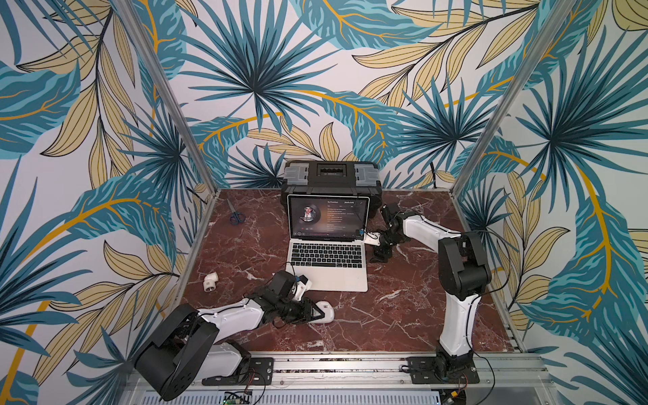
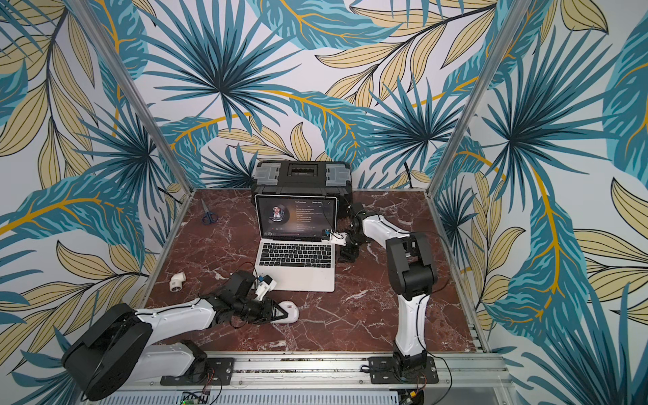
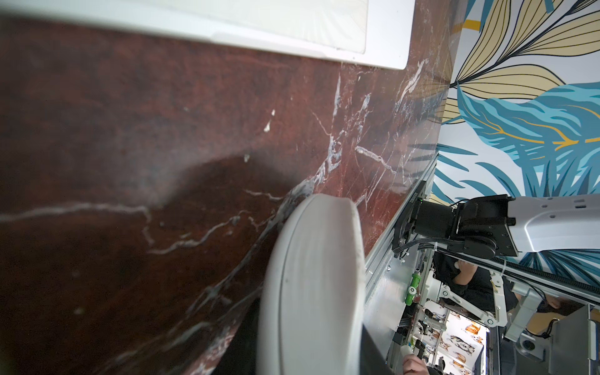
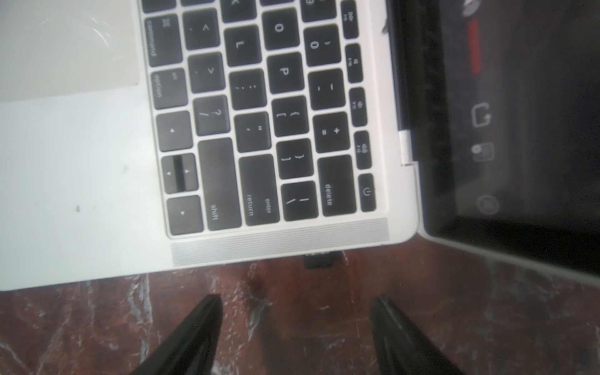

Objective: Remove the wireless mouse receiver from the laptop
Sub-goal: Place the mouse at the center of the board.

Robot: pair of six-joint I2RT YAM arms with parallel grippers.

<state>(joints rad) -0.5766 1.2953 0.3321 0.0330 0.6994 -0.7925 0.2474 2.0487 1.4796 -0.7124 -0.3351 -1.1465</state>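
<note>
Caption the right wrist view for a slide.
Open right gripper faces the black receiver plugged into the laptop side, not yet touching it.

left arm (image 1: 228,314): white shell, black joints; lying low, reaching toward centre
left gripper (image 1: 315,311): black parallel, jaws opening at white oval mouse (image 1: 328,314)
right arm (image 1: 456,315): white-black; lower link upright, elbow bent, forearm reaching inward
right gripper (image 4: 297,303): black fingers (image 4: 207,311) spread apart, empty

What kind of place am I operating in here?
Probably a staged robot test cell rather than a real office: leaf-print panels hung on an aluminium frame, a marble-look tabletop holding a laptop and toolbox, and a metal mounting rail along the front edge.
</note>
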